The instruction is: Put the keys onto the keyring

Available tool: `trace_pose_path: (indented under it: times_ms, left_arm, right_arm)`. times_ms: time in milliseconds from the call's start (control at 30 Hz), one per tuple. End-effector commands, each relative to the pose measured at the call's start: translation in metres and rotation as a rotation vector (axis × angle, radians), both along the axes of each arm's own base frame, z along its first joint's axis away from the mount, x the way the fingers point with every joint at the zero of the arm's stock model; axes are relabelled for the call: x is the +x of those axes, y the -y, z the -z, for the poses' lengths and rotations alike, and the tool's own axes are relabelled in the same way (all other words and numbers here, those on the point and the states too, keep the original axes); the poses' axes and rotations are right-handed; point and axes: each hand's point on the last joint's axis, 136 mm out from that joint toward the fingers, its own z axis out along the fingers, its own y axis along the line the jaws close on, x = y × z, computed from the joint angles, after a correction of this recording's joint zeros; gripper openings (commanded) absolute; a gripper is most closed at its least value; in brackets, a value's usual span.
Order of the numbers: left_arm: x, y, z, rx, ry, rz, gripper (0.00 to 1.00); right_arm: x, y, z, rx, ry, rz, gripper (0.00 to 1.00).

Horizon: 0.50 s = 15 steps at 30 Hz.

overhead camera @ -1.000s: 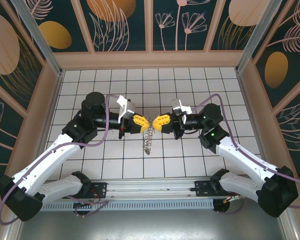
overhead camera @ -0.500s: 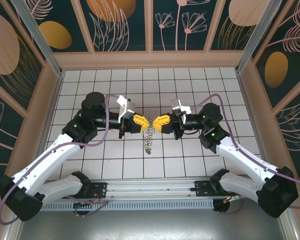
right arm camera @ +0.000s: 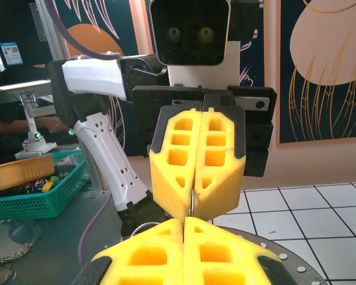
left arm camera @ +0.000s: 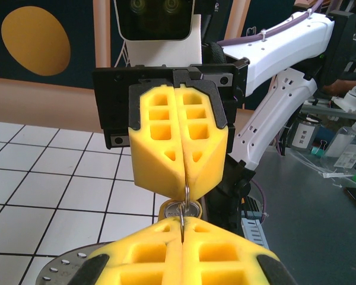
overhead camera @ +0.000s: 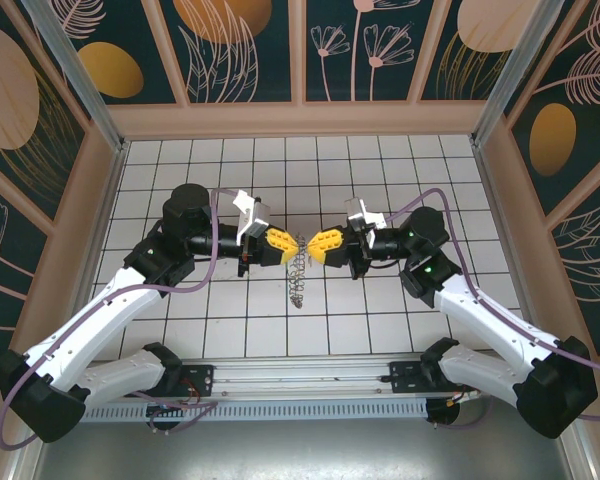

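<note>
Dark teal wall panels (overhead camera: 245, 45) with pale botanical drawings enclose the white tiled table (overhead camera: 380, 170), and an aluminium rail (overhead camera: 300, 377) runs along the table's near edge at the bottom of the top view. Both white arms reach inward from the lower corners, elbows out, wrists level, and meet tip to tip at mid-frame.

The left gripper (overhead camera: 293, 243) and right gripper (overhead camera: 309, 245) each have their yellow fingers pressed together. Both pinch the keyring (overhead camera: 298, 277), whose silvery coil hangs below them over the tiles. In the left wrist view a thin wire loop (left arm camera: 186, 199) runs between the two sets of fingertips, with a small round metal piece (left arm camera: 179, 209) just behind it, too small to identify.

A green basket (right arm camera: 44, 193) sits at the lower left of the right wrist view. Bottles (left arm camera: 346, 153) stand at the right of the left wrist view.
</note>
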Motion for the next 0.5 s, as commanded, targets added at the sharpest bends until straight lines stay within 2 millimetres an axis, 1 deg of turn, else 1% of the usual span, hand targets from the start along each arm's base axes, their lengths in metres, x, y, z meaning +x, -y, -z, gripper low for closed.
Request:
trace_pose_path:
  times_ms: [0, 467]
  left_arm:
    - [0.0001, -0.0003, -0.0183, -0.039, 0.062, 0.002, 0.00]
    - [0.0006, -0.0001, -0.0176, -0.037, 0.064, 0.001, 0.00]
  right_arm:
    - [-0.0014, 0.0015, -0.0157, 0.040, 0.049, -0.008, 0.00]
    - [-0.0029, 0.0010, -0.0174, 0.047, 0.049, -0.025, 0.00]
